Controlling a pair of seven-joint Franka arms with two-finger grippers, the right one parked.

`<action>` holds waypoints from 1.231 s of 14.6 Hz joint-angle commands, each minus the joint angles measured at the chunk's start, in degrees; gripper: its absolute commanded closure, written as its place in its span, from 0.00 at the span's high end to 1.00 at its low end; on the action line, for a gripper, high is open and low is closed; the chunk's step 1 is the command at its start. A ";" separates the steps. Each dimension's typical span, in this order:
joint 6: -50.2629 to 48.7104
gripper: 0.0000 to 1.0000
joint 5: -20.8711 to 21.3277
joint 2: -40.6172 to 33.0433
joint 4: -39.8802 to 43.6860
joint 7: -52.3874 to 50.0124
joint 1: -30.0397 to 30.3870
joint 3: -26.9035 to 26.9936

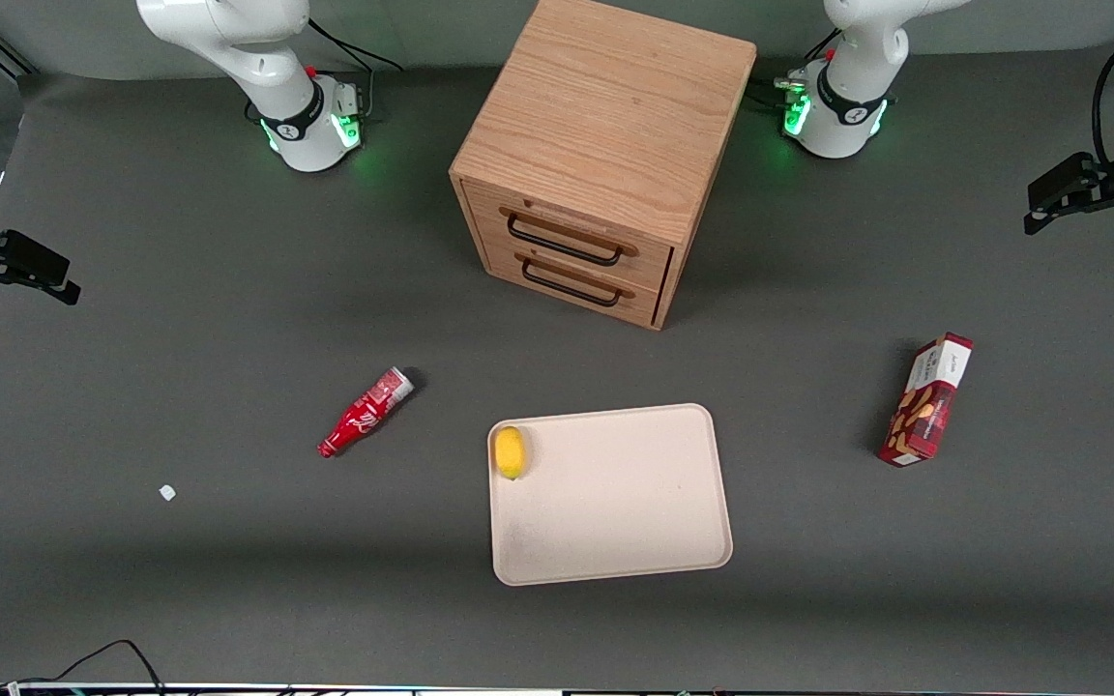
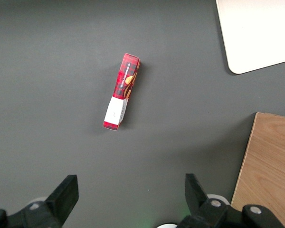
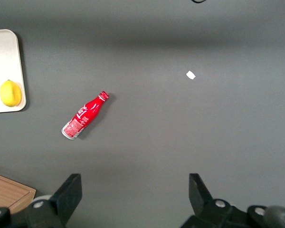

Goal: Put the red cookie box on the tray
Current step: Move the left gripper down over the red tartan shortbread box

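Your gripper (image 2: 128, 199) is wide open, holding nothing, high above the table. The red cookie box (image 2: 122, 90) lies flat below, well apart from the tray (image 1: 615, 493). Its long side points away from your fingers, so you need hardly turn.

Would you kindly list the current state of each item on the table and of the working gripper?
red cookie box: lying on the table, off the tray, untouched.
tray: flat on the table, holding only the lemon.
lemon: resting in a tray corner.
red bottle: lying on its side.
drawer cabinet: both drawers shut.
gripper: open, hanging above the table, holding nothing.
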 commanded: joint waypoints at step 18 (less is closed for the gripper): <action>30.07 1.00 6.68 17.20 -13.72 3.51 -0.79 0.56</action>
